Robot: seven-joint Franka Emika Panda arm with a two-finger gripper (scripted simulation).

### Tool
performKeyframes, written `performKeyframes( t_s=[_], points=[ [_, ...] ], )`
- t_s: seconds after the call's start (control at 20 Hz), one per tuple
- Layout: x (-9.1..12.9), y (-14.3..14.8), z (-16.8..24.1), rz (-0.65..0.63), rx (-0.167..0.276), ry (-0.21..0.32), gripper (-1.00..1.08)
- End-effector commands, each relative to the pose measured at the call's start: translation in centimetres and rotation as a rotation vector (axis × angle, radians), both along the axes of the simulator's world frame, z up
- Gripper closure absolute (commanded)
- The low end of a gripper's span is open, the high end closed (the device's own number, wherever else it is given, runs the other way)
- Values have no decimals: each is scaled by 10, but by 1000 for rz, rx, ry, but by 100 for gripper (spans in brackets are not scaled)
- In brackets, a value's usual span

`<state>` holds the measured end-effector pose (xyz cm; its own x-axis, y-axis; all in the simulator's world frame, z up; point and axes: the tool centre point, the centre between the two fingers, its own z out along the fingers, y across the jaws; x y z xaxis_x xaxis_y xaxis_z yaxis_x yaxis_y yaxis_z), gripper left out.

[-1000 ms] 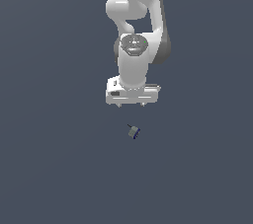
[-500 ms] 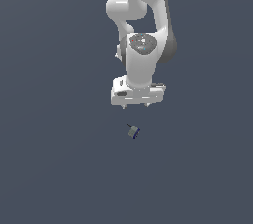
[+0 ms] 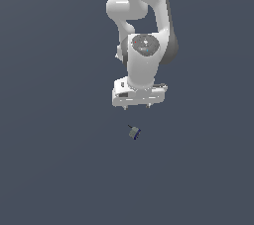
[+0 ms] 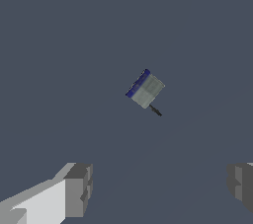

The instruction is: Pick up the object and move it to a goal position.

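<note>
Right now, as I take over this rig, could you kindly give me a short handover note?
Gripper: the white gripper is open and holds nothing; its grey fingertips stand wide apart.
Object: the tiny grey-olive block with a dark blue end and a thin stub lies on the dark grey floor, apart from the fingers.
Done: nothing grasped yet.
Left: line up on the block, descend, close on it, lift, carry it to the goal, which no view shows.

Bare floor rings the object (image 3: pixel 134 132); nothing stands between it and the end effector (image 3: pixel 137 106).
</note>
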<state>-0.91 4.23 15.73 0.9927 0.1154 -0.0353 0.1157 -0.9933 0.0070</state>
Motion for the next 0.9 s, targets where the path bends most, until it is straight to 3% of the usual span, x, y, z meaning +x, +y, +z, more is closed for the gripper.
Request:
performKeyframes(
  t_s=[0.0,0.4,0.85],
  points=[
    [2,0,-3,25,0,0,-92],
    [10,-3,-17,164,1,-3,-92],
    [24,-8,-41,402,7,-8,-92]
  ],
)
